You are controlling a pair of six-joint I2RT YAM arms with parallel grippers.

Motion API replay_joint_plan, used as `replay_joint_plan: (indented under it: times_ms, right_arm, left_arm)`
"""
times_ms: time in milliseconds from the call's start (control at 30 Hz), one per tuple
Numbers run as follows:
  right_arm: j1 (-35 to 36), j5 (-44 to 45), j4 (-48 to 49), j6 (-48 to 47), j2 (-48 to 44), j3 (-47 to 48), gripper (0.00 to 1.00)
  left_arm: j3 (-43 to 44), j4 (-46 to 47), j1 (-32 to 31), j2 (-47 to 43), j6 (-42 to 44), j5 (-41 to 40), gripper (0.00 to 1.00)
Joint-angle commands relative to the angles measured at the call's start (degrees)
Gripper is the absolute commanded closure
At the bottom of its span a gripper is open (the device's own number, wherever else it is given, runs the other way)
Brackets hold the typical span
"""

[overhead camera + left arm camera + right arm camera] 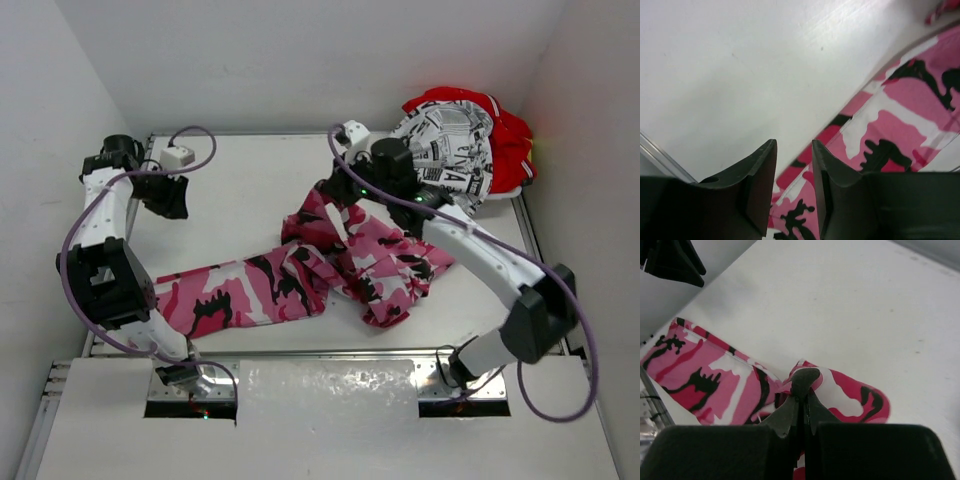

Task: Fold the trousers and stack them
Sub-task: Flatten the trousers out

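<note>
The right claw [802, 385] is clamped tight on the camo trousers [250, 290] mid-table, while the left claw [794, 150] hangs with its fingers apart over the table's [250, 180] far-left side.

free: we find bare table [245, 190] far-left of centre, between both arms | blocked: camouflage pair [300, 275] sprawled across the middle; newsprint trousers [450, 150] and red trousers [518, 150] heaped far-right
</note>
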Motion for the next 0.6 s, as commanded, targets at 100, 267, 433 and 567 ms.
replay_joint_plan:
  times_ms: [100, 267, 433, 567]
  right_arm:
    - [5.9, -1.17, 7.96, 8.63, 15.59, 14.83, 1.0]
    - [7.22, 2.02, -1.35, 14.08, 28.07, 30.04, 0.89]
    - [11.52, -4.16, -32.4, 0.83, 46.98, 65.98, 0.2]
    - [6.62, -3.27, -24.0, 4.04, 33.41, 48.25, 0.01]
  left_arm:
    - [5.16, 2.41, -1.05, 1.15, -5.67, 7.41, 0.66]
    - [6.13, 3.28, -2.02, -1.66, -4.44, 14.59, 0.52]
    - [3.59, 7.33, -2.2, -1.93, -7.33, 15.42, 0.46]
    - [-0.36, 8.81, -5.36, -1.22, -6.72, 14.01, 0.4]
